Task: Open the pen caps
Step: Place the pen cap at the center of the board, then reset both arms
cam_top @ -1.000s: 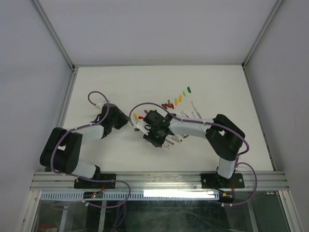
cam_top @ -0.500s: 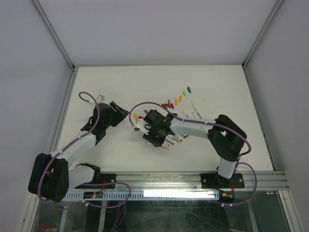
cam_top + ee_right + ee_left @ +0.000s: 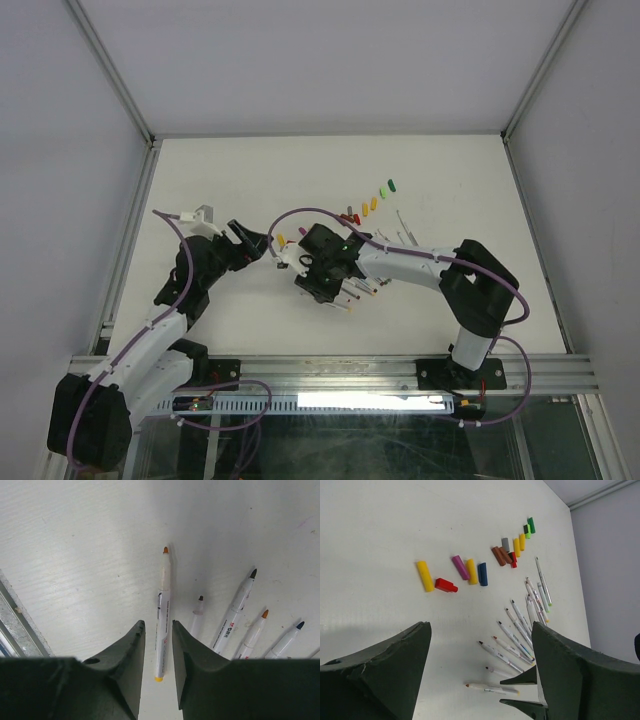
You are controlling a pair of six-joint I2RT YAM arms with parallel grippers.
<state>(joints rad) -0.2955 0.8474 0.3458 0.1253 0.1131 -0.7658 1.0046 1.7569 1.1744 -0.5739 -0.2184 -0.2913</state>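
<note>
Yellow, red, magenta, blue, brown, grey and green pen caps (image 3: 471,571); white pen barrels (image 3: 516,640); white table (image 3: 380,525)

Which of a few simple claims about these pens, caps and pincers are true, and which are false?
1. The left pincer grips a cap. False: it is open and empty.
2. The pens under the right wrist camera show bare tips. True.
3. The pen below the right pincer has a black tip. False: its tip is orange.
4. A blue cap lies among the loose caps. True.
5. Every loose cap is green. False: a yellow cap and a red cap lie there too.
</note>
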